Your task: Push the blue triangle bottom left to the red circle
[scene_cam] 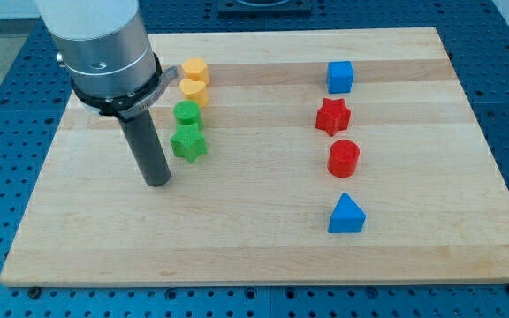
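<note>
The blue triangle (346, 215) lies on the wooden board toward the view's lower right. The red circle (344, 158) sits just above it, a small gap between them. My tip (157, 181) rests on the board at the view's left, far to the left of both blocks, just below and left of a green star (188, 143). It touches no block.
A red star (332, 116) and a blue cube (340, 77) stand above the red circle. A green cylinder (186, 113) and two yellow blocks (194, 69) (193, 89) stand above the green star. The board's left edge (38, 181) is well to the left of my tip.
</note>
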You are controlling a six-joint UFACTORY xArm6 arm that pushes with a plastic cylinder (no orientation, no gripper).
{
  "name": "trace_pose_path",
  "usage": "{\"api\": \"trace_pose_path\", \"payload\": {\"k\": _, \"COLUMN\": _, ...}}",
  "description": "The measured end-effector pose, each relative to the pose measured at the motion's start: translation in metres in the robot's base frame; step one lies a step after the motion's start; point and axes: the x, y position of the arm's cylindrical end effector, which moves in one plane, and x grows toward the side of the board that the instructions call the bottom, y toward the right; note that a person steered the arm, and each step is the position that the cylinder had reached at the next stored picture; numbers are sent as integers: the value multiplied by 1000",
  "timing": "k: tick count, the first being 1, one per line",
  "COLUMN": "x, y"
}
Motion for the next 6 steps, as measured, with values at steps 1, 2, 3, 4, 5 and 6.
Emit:
{"api": "trace_pose_path", "payload": {"k": 1, "x": 0, "y": -1}}
{"api": "trace_pose_path", "payload": {"k": 2, "x": 22, "y": 9}}
{"api": "trace_pose_path", "payload": {"k": 3, "x": 55, "y": 58}}
{"api": "trace_pose_path", "payload": {"k": 4, "x": 70, "y": 123}}
{"api": "trace_pose_path", "payload": {"k": 5, "x": 76, "y": 175}}
{"api": "trace_pose_path", "payload": {"k": 6, "x": 76, "y": 208}}
